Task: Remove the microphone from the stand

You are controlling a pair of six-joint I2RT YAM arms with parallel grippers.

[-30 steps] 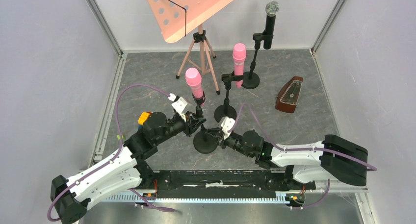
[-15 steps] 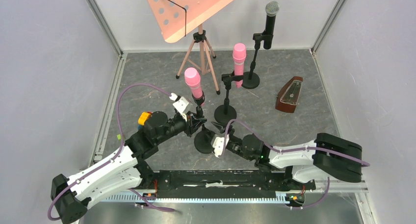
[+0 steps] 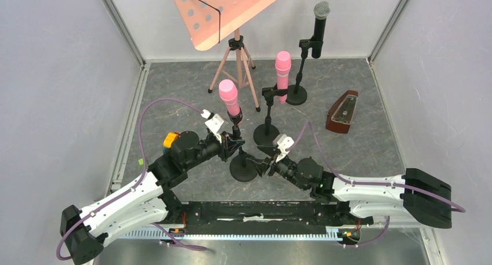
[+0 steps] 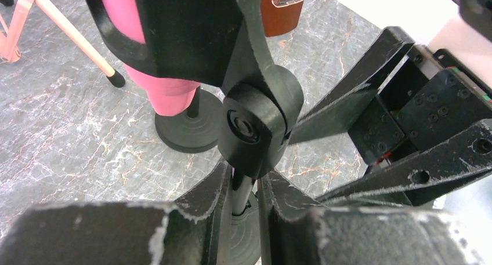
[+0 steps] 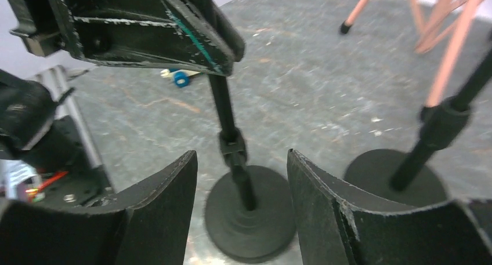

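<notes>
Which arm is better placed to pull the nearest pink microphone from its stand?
Probably right: the right gripper is open and free beside the pole, though low. The left gripper is shut on that pole under the clip.

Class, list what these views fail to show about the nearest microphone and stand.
- Left wrist: nearest pink microphone head cut off by top edge.
- Right wrist: stand top hidden by left gripper; microphone out of frame.
- Top view: jaws' contact with stand too small to tell.
</notes>
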